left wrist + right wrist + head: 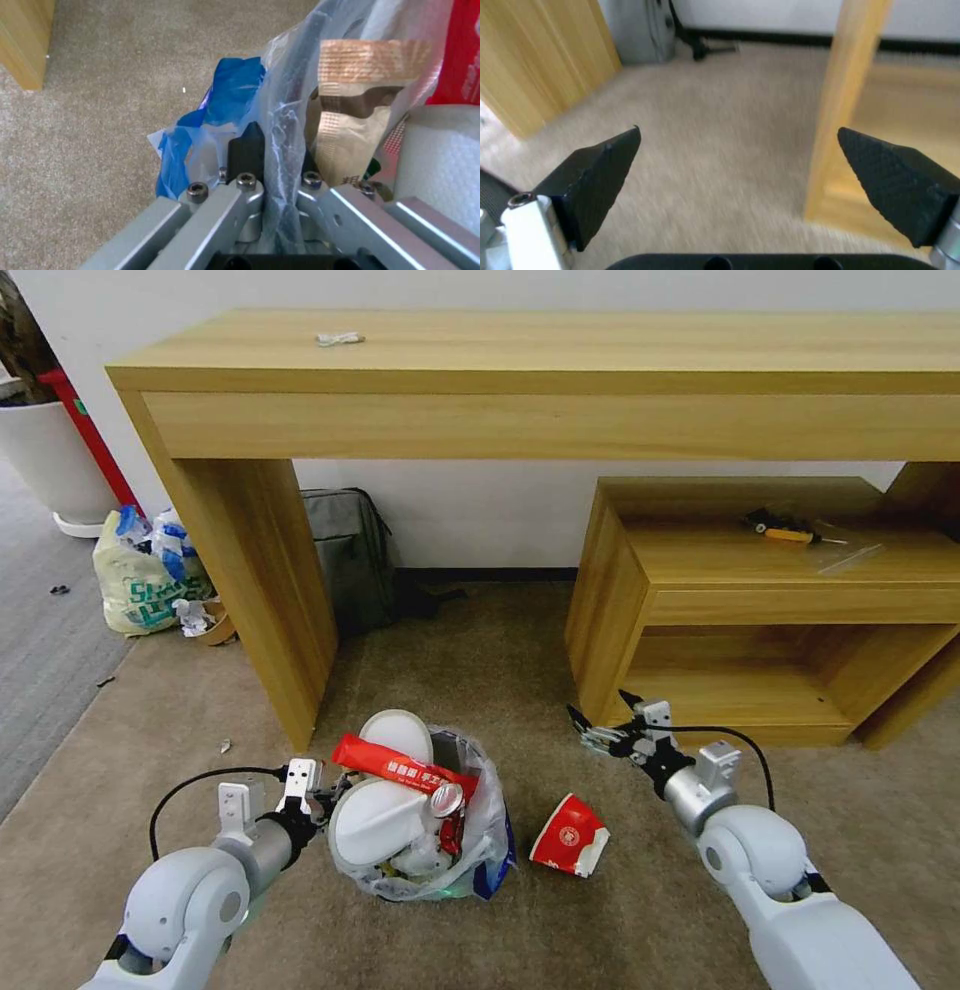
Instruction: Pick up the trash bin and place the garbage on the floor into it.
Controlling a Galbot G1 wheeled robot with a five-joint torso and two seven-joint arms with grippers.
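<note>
My left gripper (pixel 272 165) pinches the trash bin (pixel 420 815) rim; right gripper (pixel 740 168), fingers wide and empty, should drop squarely over the paper cup (pixel 570 836) at lower centre.

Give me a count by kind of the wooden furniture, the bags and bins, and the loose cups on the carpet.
Wooden furniture: 2, desk and low shelf unit
Bags and bins: 3, trash bin, pale-yellow shopping bag, grey backpack
Loose cups on carpet: 1, red paper cup
Total: 6
</note>
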